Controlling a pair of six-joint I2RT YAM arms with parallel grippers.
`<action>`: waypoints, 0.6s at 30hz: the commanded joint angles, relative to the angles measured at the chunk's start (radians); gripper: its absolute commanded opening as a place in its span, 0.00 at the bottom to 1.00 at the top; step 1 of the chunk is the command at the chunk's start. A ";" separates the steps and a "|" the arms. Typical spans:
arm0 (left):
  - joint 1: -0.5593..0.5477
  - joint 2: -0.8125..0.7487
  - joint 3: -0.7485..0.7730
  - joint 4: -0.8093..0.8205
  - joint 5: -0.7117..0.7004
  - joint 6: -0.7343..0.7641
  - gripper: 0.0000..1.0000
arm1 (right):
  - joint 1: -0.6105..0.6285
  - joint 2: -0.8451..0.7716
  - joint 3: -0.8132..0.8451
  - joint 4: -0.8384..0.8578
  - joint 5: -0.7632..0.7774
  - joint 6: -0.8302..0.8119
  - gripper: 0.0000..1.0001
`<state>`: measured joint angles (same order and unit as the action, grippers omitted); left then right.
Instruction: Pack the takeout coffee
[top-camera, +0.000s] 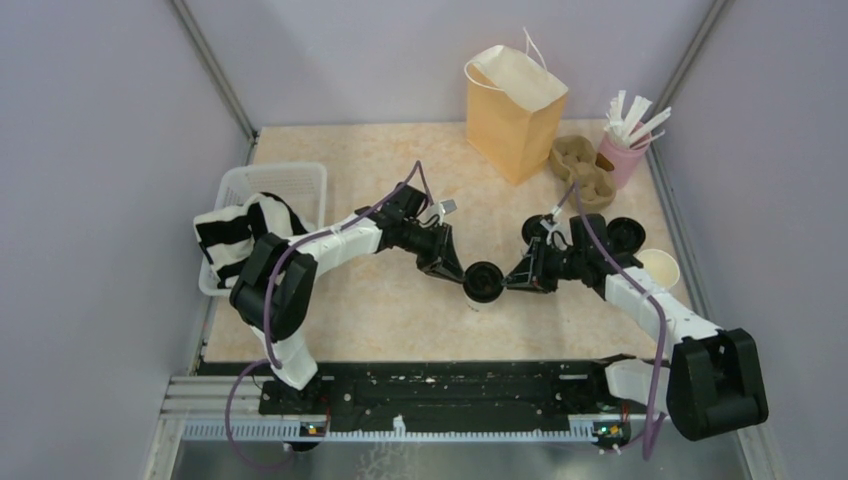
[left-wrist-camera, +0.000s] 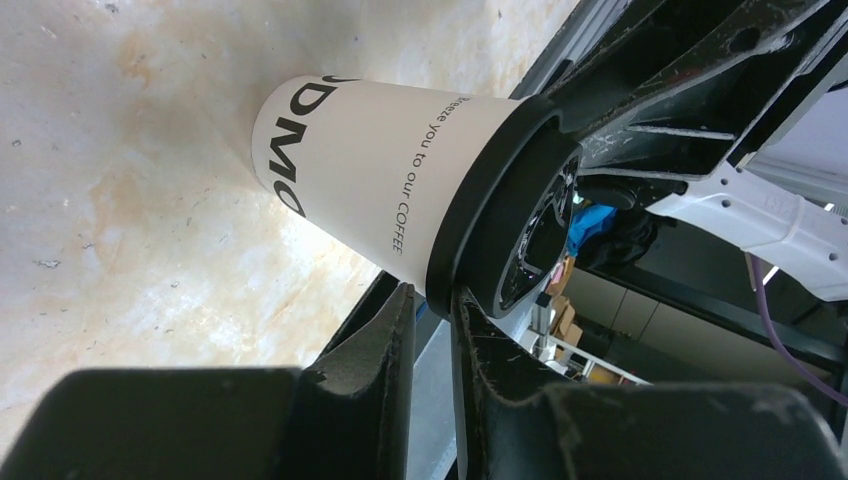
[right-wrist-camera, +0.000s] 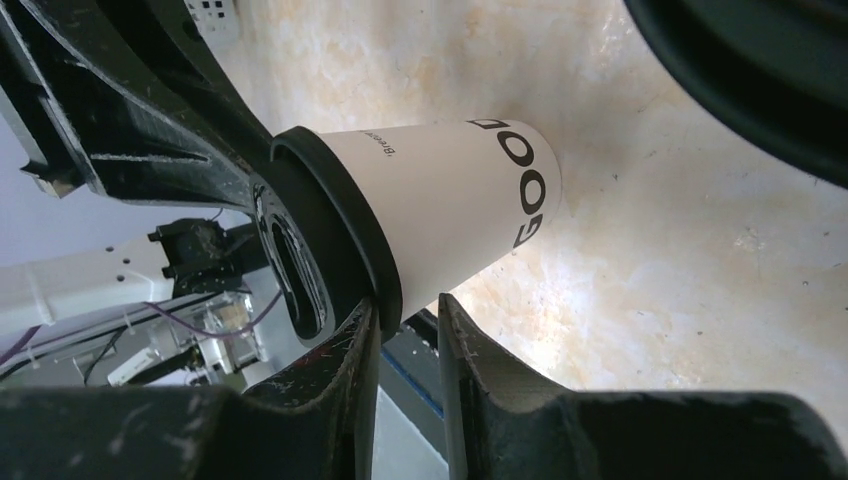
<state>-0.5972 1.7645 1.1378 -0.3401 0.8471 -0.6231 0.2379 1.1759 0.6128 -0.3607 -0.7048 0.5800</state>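
Note:
A takeout coffee cup (top-camera: 483, 284), white with a black lid, stands on the table between my two grippers. My left gripper (top-camera: 461, 272) reaches it from the left and my right gripper (top-camera: 511, 280) from the right. In the left wrist view the cup (left-wrist-camera: 370, 170) fills the middle and my left gripper (left-wrist-camera: 432, 298) is pinched on the lid's rim (left-wrist-camera: 455, 230). In the right wrist view the cup (right-wrist-camera: 450, 200) shows too, and my right gripper (right-wrist-camera: 408, 308) is pinched on the rim (right-wrist-camera: 375, 250) on the opposite side. A second lidded cup (top-camera: 626, 233) stands behind my right arm.
A brown paper bag (top-camera: 515, 108) stands open at the back. Beside it are a cardboard cup carrier (top-camera: 582, 175) and a pink cup with wrapped straws (top-camera: 625, 150). A lidless white cup (top-camera: 660, 268) stands at the right. A white basket (top-camera: 290, 185) with striped cloth (top-camera: 235, 232) sits left.

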 joint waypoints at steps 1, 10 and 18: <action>-0.040 0.030 -0.090 -0.115 -0.205 0.111 0.24 | 0.026 0.036 -0.111 -0.110 0.233 -0.016 0.24; -0.048 0.006 -0.027 -0.175 -0.237 0.150 0.35 | 0.044 0.056 0.026 -0.147 0.232 -0.067 0.40; -0.045 -0.082 0.073 -0.257 -0.232 0.164 0.53 | 0.037 0.041 0.252 -0.325 0.240 -0.168 0.53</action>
<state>-0.6331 1.7248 1.1809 -0.4847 0.6945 -0.5217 0.2779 1.2098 0.7658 -0.5697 -0.5404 0.5030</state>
